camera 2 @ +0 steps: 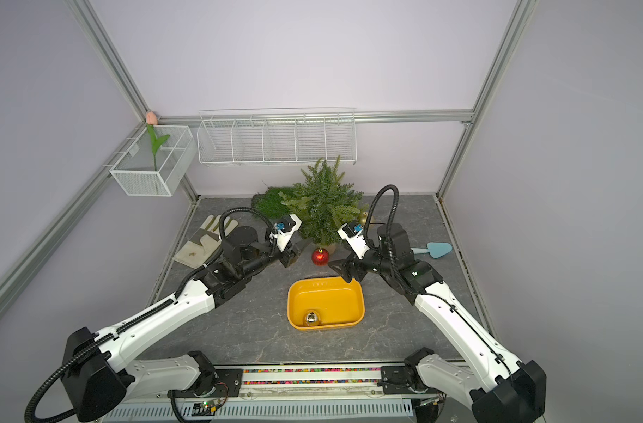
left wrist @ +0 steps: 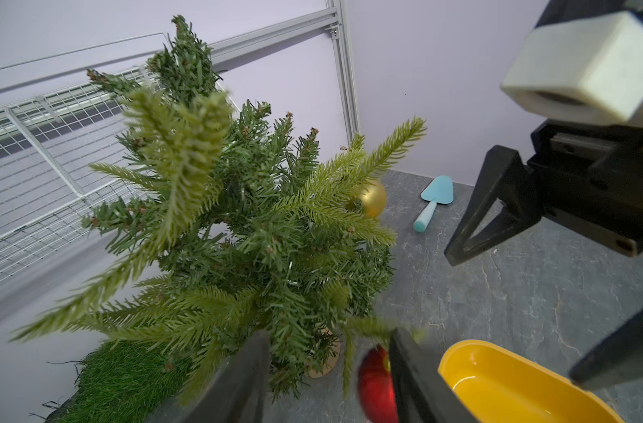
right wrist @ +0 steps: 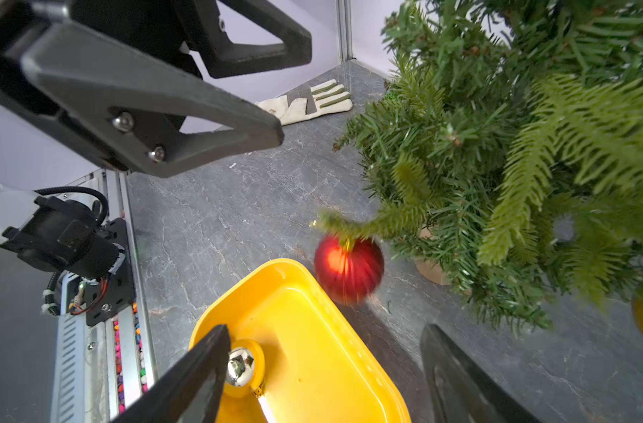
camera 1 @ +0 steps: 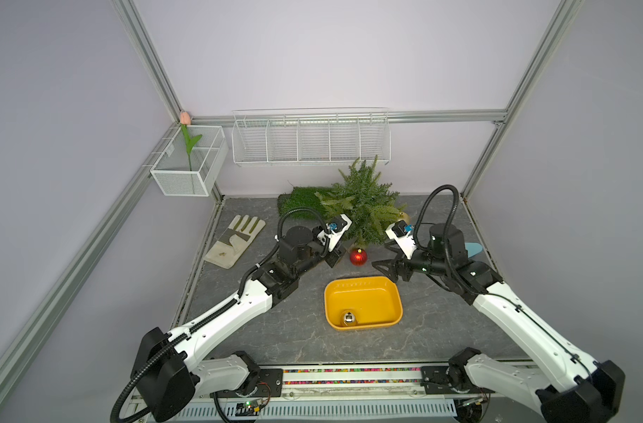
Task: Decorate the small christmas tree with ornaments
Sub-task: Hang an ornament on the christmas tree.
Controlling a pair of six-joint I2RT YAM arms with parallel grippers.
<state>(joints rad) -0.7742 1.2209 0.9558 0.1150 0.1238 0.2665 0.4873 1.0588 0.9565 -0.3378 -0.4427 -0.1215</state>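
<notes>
The small christmas tree (camera 1: 360, 205) stands at upper centre in both top views, with a tool on either side of its base. The left tool (camera 1: 336, 254) has its jaws apart and holds nothing. The red ornament (camera 1: 358, 256) is just beside it, apparently hung on a low branch tip and blurred in the right wrist view. The right tool (right wrist: 323, 329), lower right of the tree, is spread wide and empty above the far rim of the yellow tub (camera 1: 367, 300). The silver ornament (camera 1: 348, 318) lies in the tub's near corner. The gold ornament (left wrist: 373, 197) hangs on the tree's right side.

Risks, as I judge them:
- The thin branch tip may let the red ornament slide off if a left finger brushes it.
- The mirror-smooth silver ornament could squirt from the jaws against the tub wall
</notes>
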